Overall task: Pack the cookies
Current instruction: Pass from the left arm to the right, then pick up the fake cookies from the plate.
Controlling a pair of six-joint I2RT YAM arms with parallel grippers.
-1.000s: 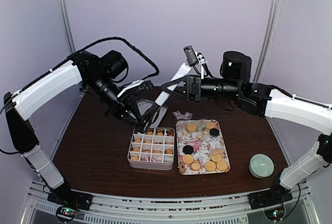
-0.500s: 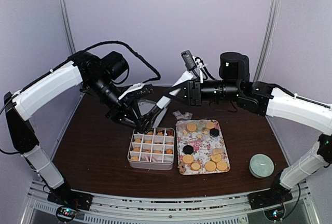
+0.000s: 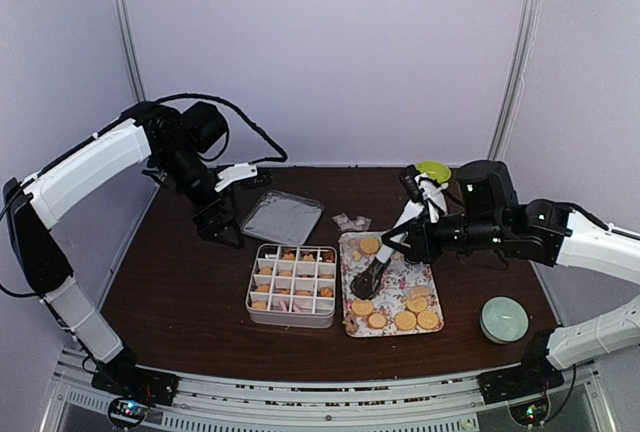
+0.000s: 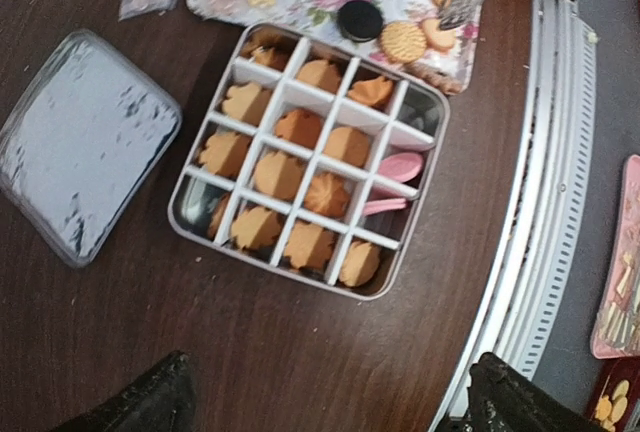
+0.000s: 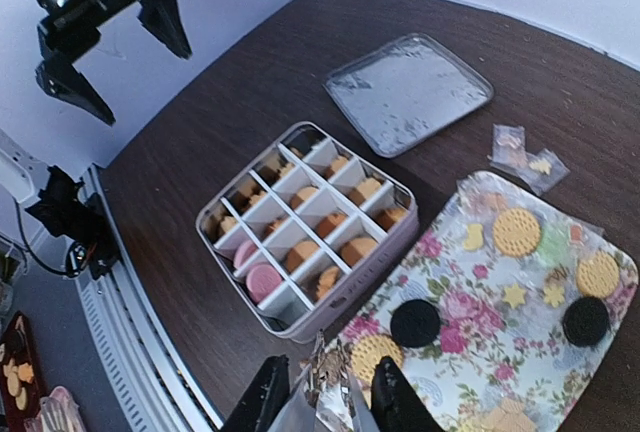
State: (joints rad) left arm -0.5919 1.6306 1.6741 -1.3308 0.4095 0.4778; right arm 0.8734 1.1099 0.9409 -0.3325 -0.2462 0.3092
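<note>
Golden cookies [image 4: 280,174] and pink ones [image 5: 262,280] fill a grey divided box [image 3: 250,304]. More golden cookies [image 3: 405,320] and dark ones [image 5: 415,323] lie on the floral tray [image 3: 392,274]. My right gripper [image 3: 412,237] is shut on metal tongs [image 5: 335,392]. The tongs' tips [image 3: 366,285] hang over the tray's near-left part, beside a golden cookie [image 5: 375,352] and with nothing between them. My left gripper [image 3: 218,222] hovers open and empty to the left of the box, its fingers [image 4: 150,407] wide apart.
A clear lid [image 3: 283,216] lies behind the box. Small wrappers [image 3: 351,221] lie behind the tray. A pale green lidded bowl [image 3: 504,319] stands at the front right. The table's rail edge [image 4: 545,202] runs close to the box.
The left gripper has opened, let go of the tongs and drawn back to the left. The right arm has swung down and to the right, bringing the tongs over the tray.
</note>
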